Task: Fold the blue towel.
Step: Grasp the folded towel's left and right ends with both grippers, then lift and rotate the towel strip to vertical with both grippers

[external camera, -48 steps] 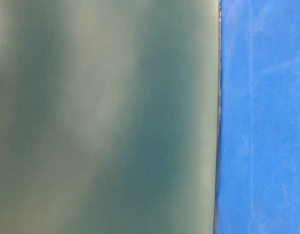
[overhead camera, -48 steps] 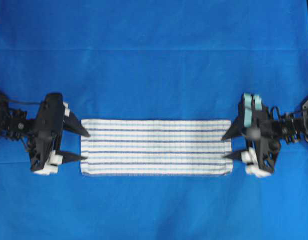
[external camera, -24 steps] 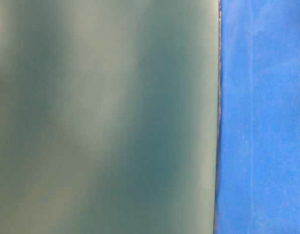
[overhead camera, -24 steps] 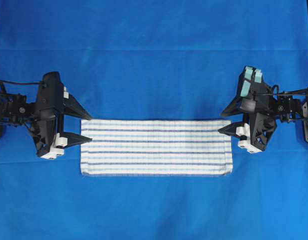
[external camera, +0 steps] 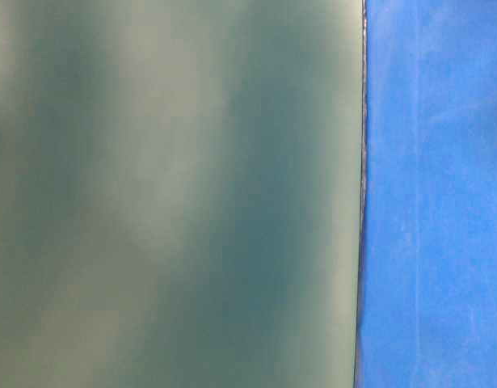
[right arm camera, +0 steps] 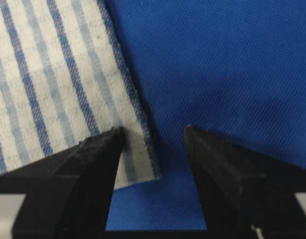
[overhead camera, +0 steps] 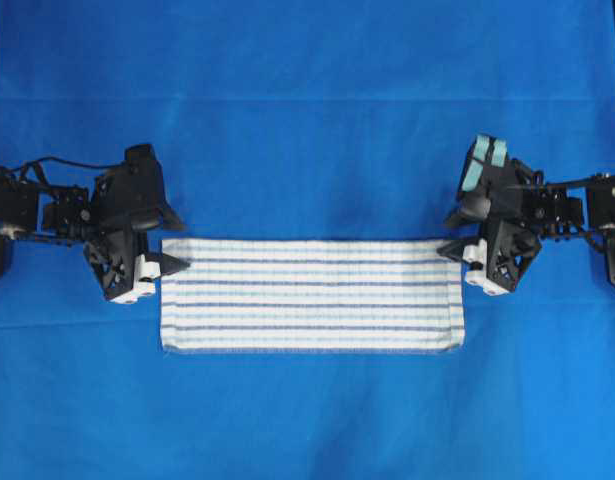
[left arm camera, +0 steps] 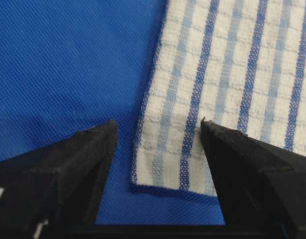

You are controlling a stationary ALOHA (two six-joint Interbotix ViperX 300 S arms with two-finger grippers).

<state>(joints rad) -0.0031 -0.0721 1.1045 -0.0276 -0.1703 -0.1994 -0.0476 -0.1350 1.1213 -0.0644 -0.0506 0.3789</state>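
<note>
End effectors (overhead camera: 173, 240) (overhead camera: 451, 233) newly astride towel (overhead camera: 309, 294) corners

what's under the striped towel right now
The blue towel lies flat on the blue table covering, which shows on every side of it. Whatever is directly beneath is hidden by the cloth; no bulge shows.

Striped blue towel (overhead camera: 312, 295) flat on blue table covering (overhead camera: 307, 120), left hand (overhead camera: 170, 243) and right hand (overhead camera: 453, 233) wide-jawed at its far corners.
</note>
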